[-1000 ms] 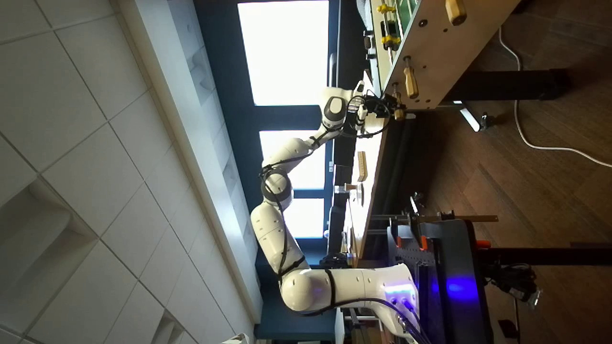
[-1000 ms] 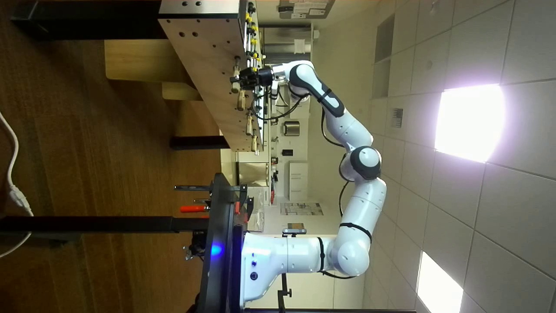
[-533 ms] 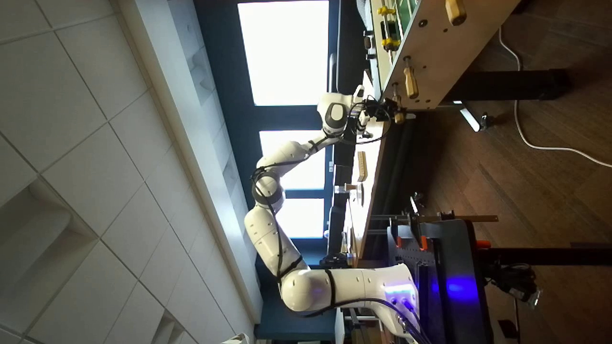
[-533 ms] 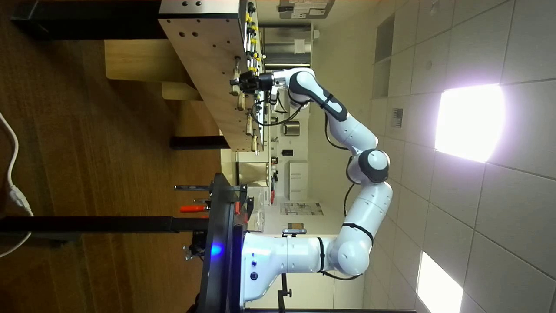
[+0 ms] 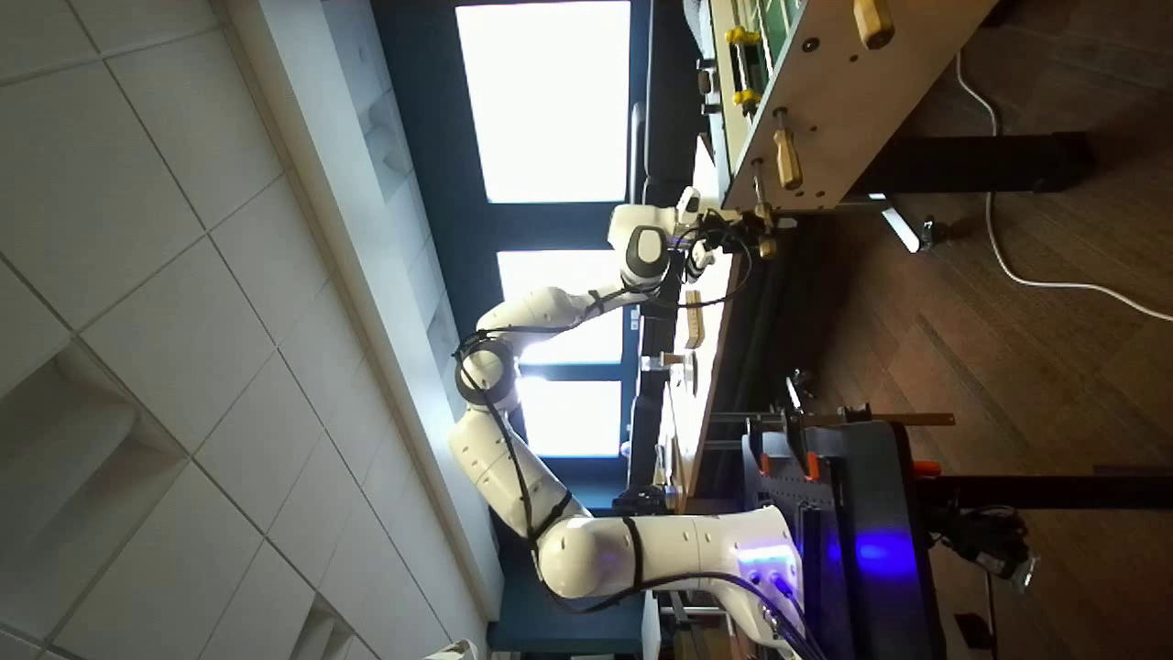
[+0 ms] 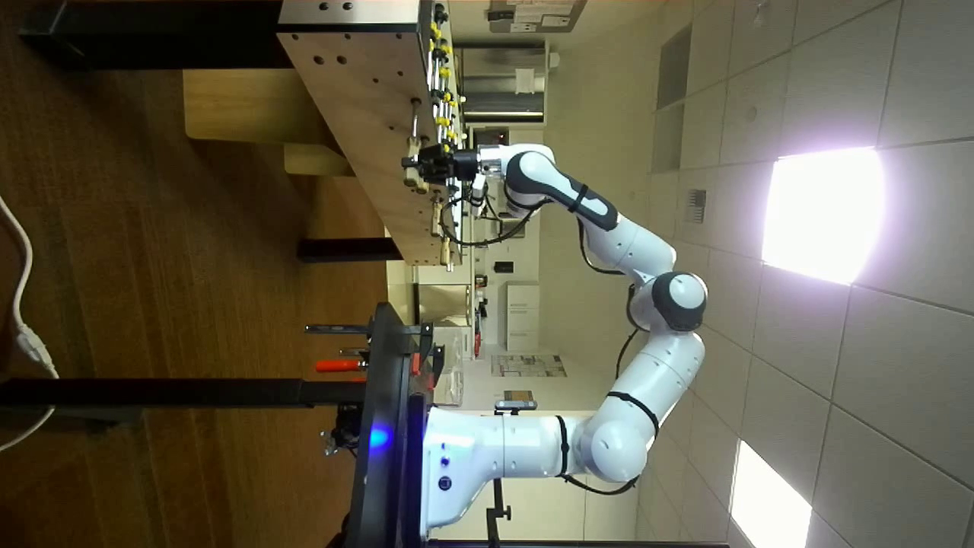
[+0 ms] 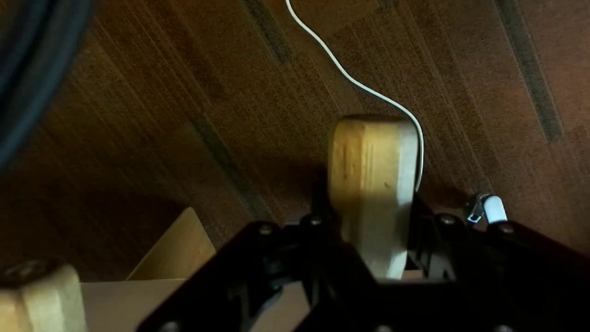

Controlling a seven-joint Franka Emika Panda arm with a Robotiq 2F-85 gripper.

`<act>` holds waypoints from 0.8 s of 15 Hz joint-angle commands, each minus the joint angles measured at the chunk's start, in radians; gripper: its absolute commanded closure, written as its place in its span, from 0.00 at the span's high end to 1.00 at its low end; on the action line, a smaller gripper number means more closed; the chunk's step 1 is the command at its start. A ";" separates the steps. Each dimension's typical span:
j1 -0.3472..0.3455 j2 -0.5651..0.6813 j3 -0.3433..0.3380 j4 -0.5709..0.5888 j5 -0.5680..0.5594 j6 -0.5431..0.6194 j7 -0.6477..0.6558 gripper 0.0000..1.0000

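My gripper (image 7: pixel 368 207) is shut on a faceted wooden handle (image 7: pixel 371 161), with one black finger on each side of it. The handle sits on the end of a metal rod (image 6: pixel 415 120) that sticks out of the side of a foosball table (image 6: pixel 358 114). In both exterior views the gripper (image 5: pixel 764 225) is at this handle (image 5: pixel 768 247), and a length of bare rod (image 5: pixel 759 189) shows between handle and table wall. Yellow player figures (image 5: pixel 744 37) stand on rods inside the table. The gripper partly hides the handle.
Another wooden handle (image 5: pixel 787 165) stands beside the held one; a neighbouring handle (image 7: pixel 41 299) also shows in the wrist view. More handles (image 6: pixel 436 219) line the table side. A white cable (image 7: pixel 341 69) lies on the floor. A clamp with a red handle (image 6: pixel 338 366) sits on the robot's black stand (image 6: pixel 380 342).
My gripper has moved away from the foosball table's side, towards the robot base, with the handle in it. More rod shows, and the yellow figures have shifted the same way. The elbow has folded back.
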 commanded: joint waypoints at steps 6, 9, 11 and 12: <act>-0.006 -0.294 0.049 -0.440 0.031 0.156 0.015 0.15; -0.011 -0.350 0.058 -0.537 0.035 0.199 0.015 0.15; -0.017 -0.383 0.067 -0.591 0.039 0.216 0.015 0.15; -0.020 -0.400 0.071 -0.611 0.041 0.232 0.016 0.15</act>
